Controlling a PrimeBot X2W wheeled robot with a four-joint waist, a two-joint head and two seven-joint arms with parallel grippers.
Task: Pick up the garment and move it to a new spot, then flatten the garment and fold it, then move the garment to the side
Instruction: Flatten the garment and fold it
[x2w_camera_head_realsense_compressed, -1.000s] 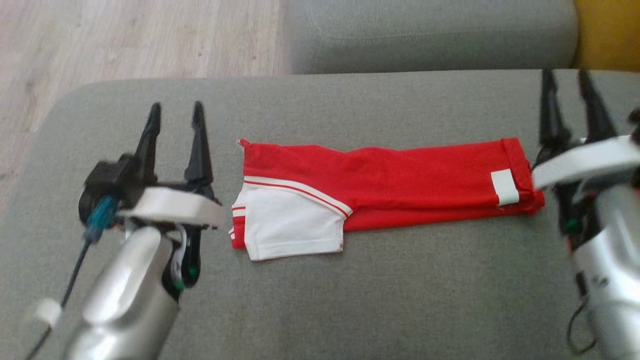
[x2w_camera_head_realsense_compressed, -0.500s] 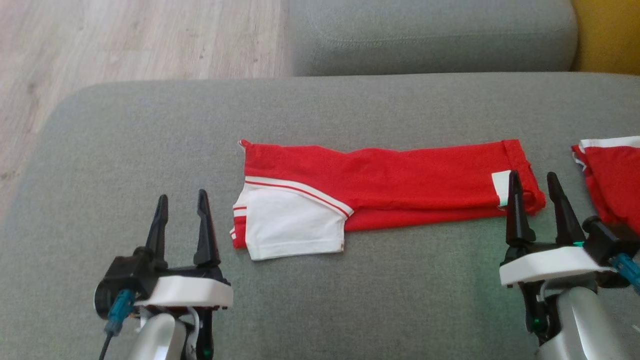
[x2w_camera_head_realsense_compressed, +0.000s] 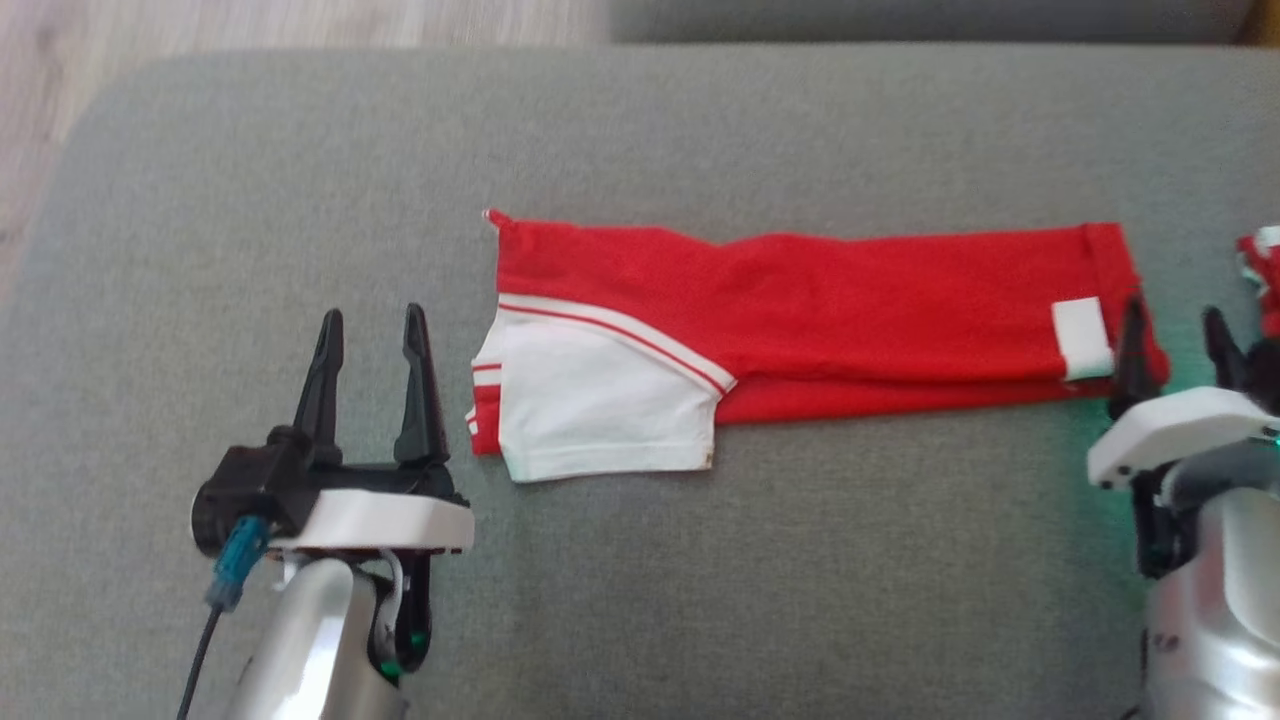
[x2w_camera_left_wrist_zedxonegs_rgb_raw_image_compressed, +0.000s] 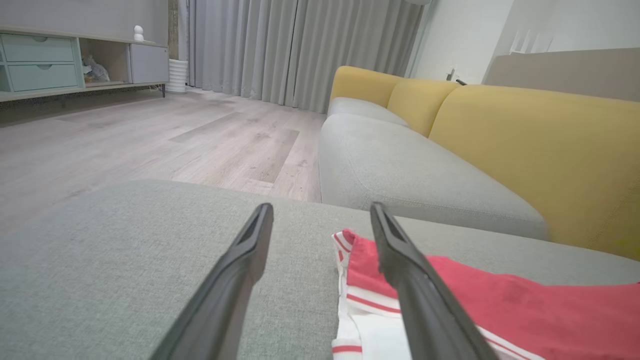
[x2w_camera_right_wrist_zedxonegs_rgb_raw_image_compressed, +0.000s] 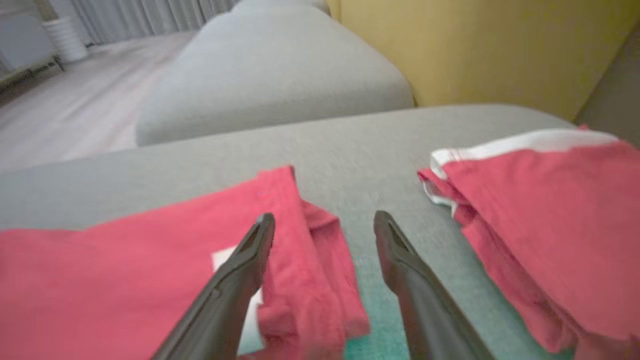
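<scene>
garment (x2w_camera_head_realsense_compressed: 850, 310) long axis runs between both arms: left fingers (x2w_camera_head_realsense_compressed: 418, 390) just beside sleeve end, right fingers (x2w_camera_head_realsense_compressed: 1133, 350) over hem end. Both wide, empty.

Garment (x2w_camera_head_realsense_compressed: 850, 300), just right of my left pincer (x2w_camera_head_realsense_compressed: 372, 320): soft knit cloth, matt. Cushion (x2w_camera_head_realsense_compressed: 700, 600) under my pincer: grey woven cloth, coarse, matt. My pincer's fingers (x2w_camera_head_realsense_compressed: 418, 400): smooth black plastic, slight sheen. My forearm (x2w_camera_head_realsense_compressed: 310, 640) behind it: silvery metal, glossy. Floor (x2w_camera_left_wrist_zedxonegs_rgb_raw_image_compressed: 150, 135) beyond: pale wood planks, satin.
</scene>
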